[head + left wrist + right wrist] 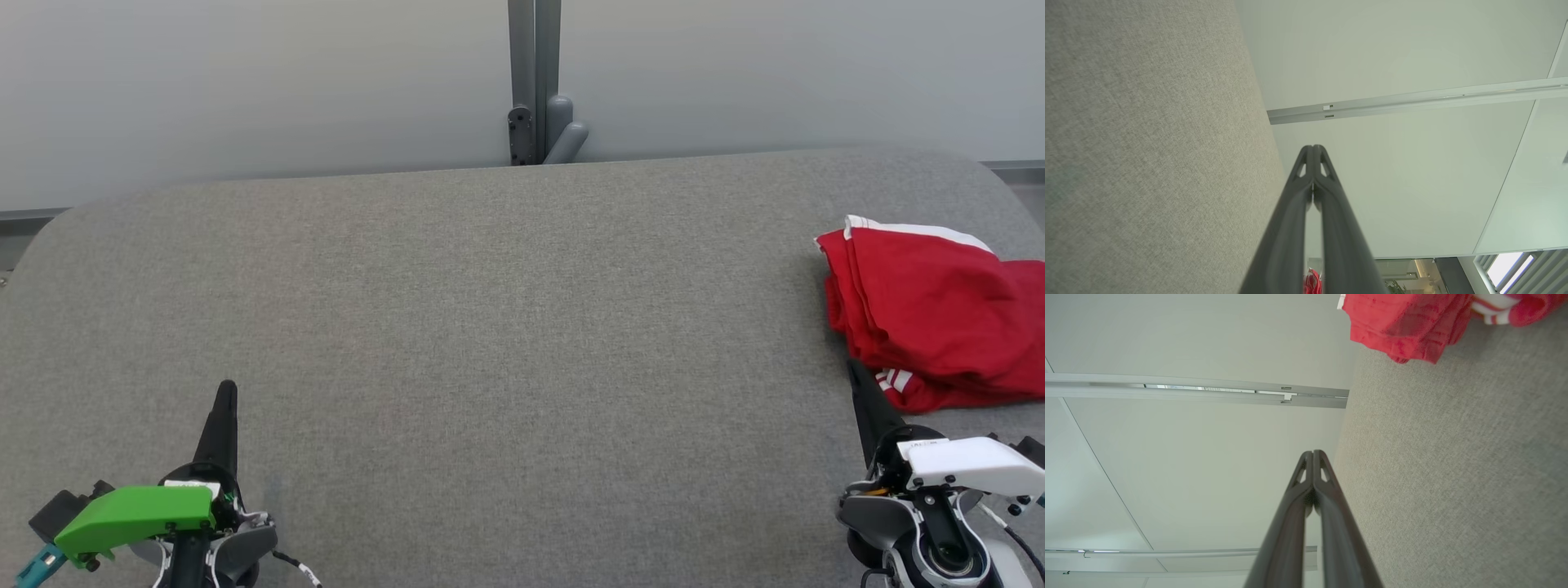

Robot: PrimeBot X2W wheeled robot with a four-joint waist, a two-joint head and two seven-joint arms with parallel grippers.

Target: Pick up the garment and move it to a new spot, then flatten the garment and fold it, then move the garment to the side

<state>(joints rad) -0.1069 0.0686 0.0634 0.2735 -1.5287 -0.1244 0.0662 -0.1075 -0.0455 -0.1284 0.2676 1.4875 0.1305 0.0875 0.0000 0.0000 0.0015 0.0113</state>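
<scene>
**A:** Which step is in hand here?

**B:** This moment doesn't settle it. The red cloth garment with white stripes [931, 318] lies at the far right of the grey fabric-covered surface [490, 327]. Its layers are stacked unevenly, a striped cuff pokes out at the near side, and part of it runs out of the head view. That fits a loosely folded piece already set to the side. It fits just as well a heap waiting to be picked up and carried to a new spot.

**A:** And the arms?

**B:** Both are low at the near edge. The dark two-fingered left claw [226, 387] is pressed together with nothing between its fingers, well apart from the garment. The dark two-fingered right claw [854, 367] is also pressed together and empty. Its tip is just beside the striped cuff, and I can't tell whether it touches.

**A:** What does the next move call for?

**B:** I wouldn't name one, since the two readings ask for different things. Any grasp would need the fingers spread before they close on cloth, and I'd expect the layers to slide apart if only the top one were pinched.

**A:** Anything readable?

**B:** No brand or print shows on the garment. A small white label [922, 445] on the right wrist housing carries marks too small to read
</scene>
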